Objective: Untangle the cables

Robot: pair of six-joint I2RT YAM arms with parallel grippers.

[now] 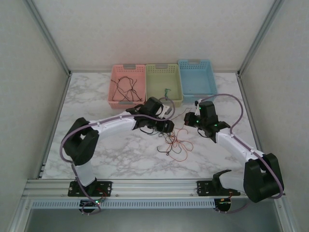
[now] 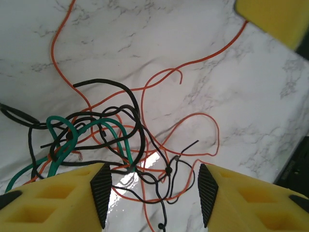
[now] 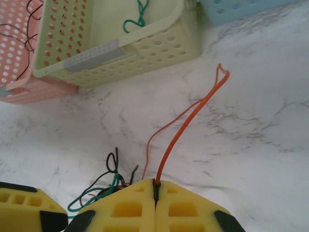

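you're clamping the orange wire [image 3: 193, 113] in closed right fingers [image 3: 188, 203], anchoring it; your left fingers [image 2: 101, 191] are standing parted astride the cables [image 1: 175, 141], tangled on the bench [image 1: 120, 154] near the baskets [image 3: 145, 53], likely to pick out a strand.

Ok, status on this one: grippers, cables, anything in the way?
Left gripper open over the cable tangle. Right gripper shut on an orange cable. Black, green and orange knotted together. Yellow-green basket just behind, not blocking.
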